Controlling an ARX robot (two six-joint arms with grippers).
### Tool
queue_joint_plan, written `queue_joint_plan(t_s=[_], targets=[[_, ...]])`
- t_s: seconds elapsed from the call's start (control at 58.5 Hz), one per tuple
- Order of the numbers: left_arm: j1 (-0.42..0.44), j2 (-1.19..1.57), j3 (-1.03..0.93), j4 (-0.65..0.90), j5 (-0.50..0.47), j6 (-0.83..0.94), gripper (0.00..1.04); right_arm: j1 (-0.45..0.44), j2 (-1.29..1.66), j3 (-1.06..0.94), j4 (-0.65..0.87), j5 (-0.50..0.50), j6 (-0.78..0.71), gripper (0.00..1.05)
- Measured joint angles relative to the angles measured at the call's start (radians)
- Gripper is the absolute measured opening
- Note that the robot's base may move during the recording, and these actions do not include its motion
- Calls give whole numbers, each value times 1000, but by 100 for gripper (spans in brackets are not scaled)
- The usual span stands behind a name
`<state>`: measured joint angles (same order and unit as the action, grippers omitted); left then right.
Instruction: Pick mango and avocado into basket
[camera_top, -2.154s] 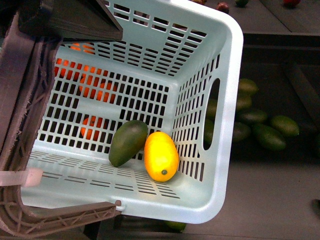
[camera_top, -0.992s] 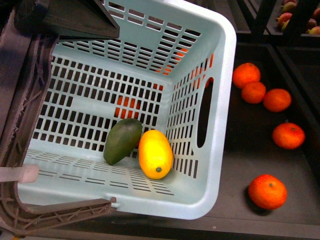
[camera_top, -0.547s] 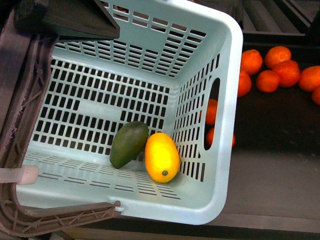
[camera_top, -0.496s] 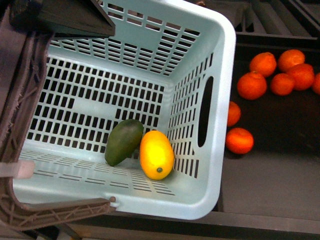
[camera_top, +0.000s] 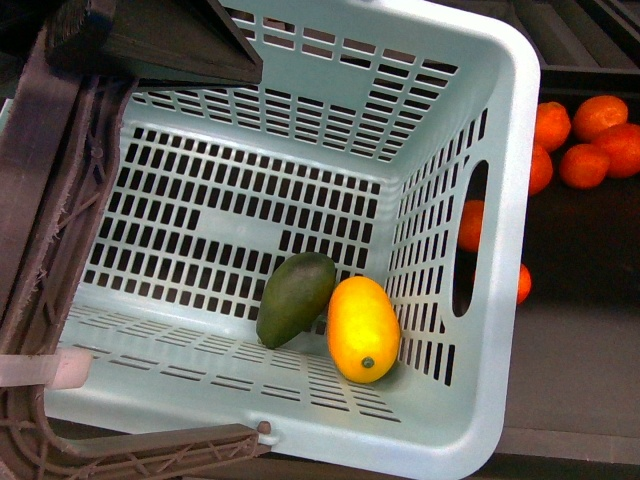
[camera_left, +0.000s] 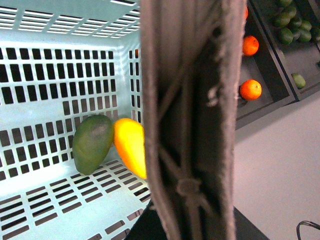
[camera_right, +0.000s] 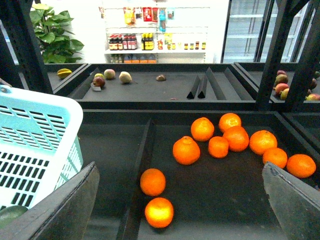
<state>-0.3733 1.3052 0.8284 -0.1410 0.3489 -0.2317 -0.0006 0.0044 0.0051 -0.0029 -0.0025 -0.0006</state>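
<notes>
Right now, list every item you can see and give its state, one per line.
Mango: lying on the basket floor, touching the avocado.
Avocado: lying on the basket floor beside the mango.
Basket: upright, holding both fruits.
Left pincer finger: across the left wrist view.
Oranges: loose on the dark shelf, outside the basket.
Right pincer: open, empty.
Left pincer: holding the basket rim.

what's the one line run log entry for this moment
mango: in basket | avocado: in basket, touching mango | right fingers: open, empty | left gripper: holding basket rim | oranges: on shelf
</notes>
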Motion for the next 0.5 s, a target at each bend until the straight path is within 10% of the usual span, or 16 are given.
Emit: queue_joint_plan(t_s=[0.342, 0.496], targets=[[8, 0, 0, 0, -43, 0, 5, 0, 0, 0, 0, 0, 0, 97], [43, 163, 160, -189, 303, 331, 5, 0, 0, 0, 0, 0, 0, 97]])
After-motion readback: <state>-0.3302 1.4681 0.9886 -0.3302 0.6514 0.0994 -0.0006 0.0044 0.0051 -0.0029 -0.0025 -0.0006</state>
